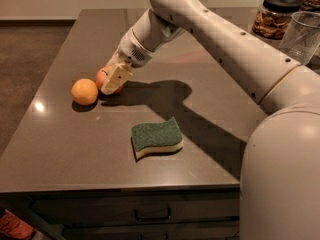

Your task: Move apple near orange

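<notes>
The orange (84,91) sits on the dark countertop (200,109) at the left. Just to its right is the red-pink apple (105,77), mostly hidden behind my gripper (113,82). The gripper's cream fingers (116,78) sit around the apple, low at the counter surface. The apple and orange are touching. The white arm reaches in from the right across the counter.
A green and yellow sponge (156,138) lies in front of the middle of the counter. A glass jar with a black lid (276,15) and a clear plastic cup (302,36) stand at the back right. Drawers run below the front edge (150,211).
</notes>
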You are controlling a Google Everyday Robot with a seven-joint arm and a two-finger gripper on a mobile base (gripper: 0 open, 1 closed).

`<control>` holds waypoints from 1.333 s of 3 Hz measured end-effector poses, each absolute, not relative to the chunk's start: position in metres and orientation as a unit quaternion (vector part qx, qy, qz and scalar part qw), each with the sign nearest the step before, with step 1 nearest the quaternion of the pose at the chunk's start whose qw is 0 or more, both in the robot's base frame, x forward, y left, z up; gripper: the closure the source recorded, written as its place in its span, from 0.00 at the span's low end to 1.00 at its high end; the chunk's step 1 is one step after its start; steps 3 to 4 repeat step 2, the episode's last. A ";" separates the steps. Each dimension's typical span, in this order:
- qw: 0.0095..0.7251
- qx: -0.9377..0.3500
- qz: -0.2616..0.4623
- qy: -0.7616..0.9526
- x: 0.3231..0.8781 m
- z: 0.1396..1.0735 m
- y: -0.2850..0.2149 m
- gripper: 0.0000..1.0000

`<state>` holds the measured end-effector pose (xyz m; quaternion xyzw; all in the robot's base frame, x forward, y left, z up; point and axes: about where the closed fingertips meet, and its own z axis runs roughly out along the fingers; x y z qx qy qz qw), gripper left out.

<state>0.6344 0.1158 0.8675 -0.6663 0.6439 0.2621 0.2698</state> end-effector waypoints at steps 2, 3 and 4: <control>0.268 -0.667 0.263 0.643 0.634 0.866 0.118 0.00; 0.268 -0.667 0.263 0.643 0.634 0.866 0.118 0.00; 0.268 -0.667 0.263 0.643 0.634 0.866 0.118 0.00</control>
